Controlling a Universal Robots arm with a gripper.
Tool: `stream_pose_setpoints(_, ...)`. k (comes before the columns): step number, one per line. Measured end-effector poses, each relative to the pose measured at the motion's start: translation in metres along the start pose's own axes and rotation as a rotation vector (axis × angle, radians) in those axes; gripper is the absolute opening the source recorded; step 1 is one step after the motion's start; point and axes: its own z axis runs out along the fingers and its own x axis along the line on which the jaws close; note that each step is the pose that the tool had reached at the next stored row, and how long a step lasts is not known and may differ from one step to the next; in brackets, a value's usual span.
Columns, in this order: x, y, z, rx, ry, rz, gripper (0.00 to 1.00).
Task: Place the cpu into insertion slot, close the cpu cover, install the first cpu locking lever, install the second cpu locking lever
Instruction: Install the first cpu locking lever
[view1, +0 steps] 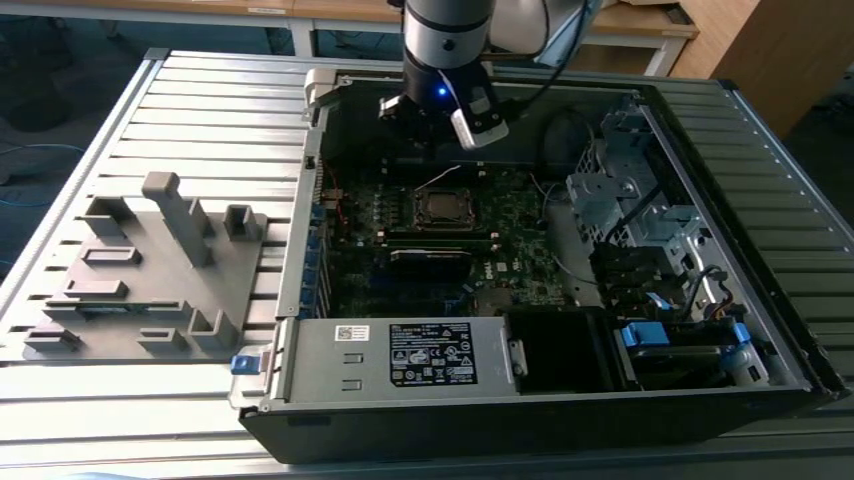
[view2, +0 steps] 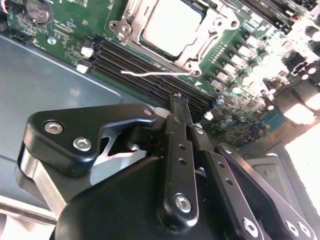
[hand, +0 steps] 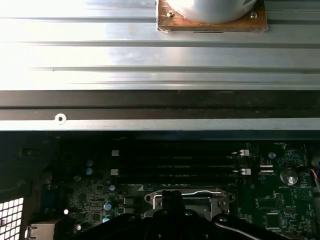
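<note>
Gripper (view2: 180, 102) clenched empty, near memory slots (view2: 130, 65), cpu (view2: 170, 27) framed by cpu cover (view2: 207, 35)

Open air above cpu (view1: 442, 208); case walls (view1: 534, 425) around

Grey fixture (view1: 147, 275) beside open computer case (view1: 534, 428)

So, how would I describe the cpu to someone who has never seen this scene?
Find the open black computer case on the slatted metal table, then the green motherboard inside it. Near the board's middle, beside the black memory slots, lies the cpu: a square with a pale silvery face, framed by the cpu cover, unlike the dark chips around.
</note>
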Motion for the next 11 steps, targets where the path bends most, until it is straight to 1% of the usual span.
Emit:
stream_pose_setpoints(4,-0.0036,0.0000,0.0001,0.0000,0.0000,0.000,0.11)
stream_pose_setpoints(9,-0.0037,0.0001,0.0001,-0.0005,-0.0001,0.000,0.11)
stream_pose_setpoints(10,-0.0038,0.0001,0.0001,-0.0021,0.0000,0.000,0.11)
stream_pose_setpoints(11,-0.0038,0.0001,0.0001,-0.0057,0.0000,0.000,0.11)
